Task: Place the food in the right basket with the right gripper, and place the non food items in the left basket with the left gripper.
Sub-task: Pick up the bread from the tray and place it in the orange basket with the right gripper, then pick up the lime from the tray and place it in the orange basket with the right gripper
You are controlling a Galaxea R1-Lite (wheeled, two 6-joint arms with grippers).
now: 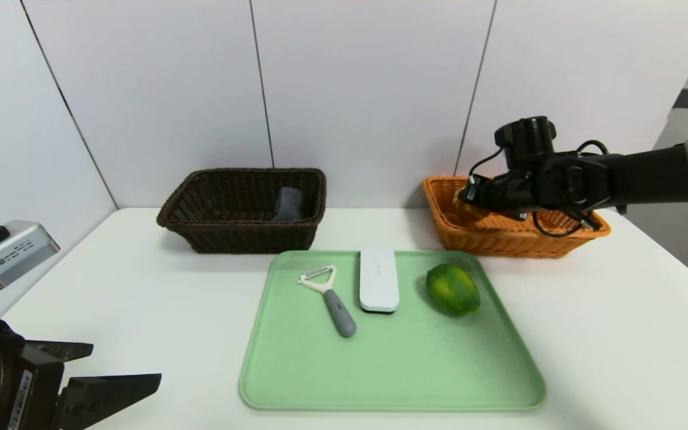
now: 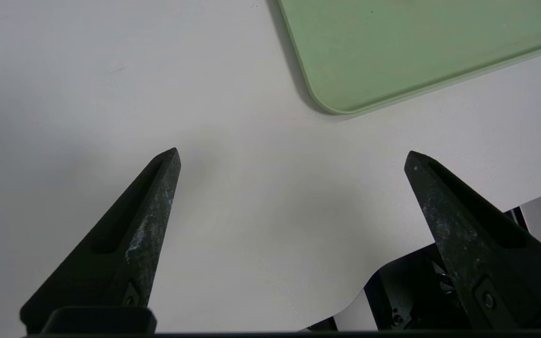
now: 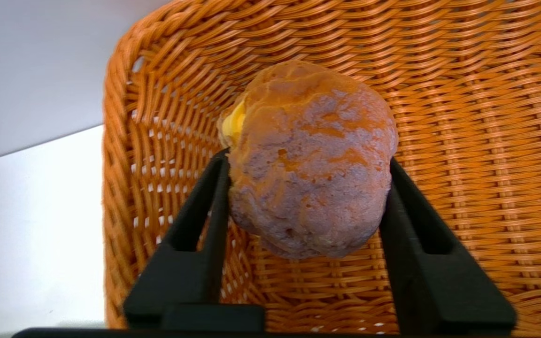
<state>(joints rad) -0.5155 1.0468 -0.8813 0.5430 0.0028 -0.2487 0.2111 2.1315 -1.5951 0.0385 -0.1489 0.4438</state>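
A: Where's the bun (image 3: 310,159)?
B: Between the right hand's (image 3: 308,164) fingers, inside the orange basket (image 3: 463,117). Whether they grip it, I can't tell.
A: Advice?
B: Release low, then lift straight out.
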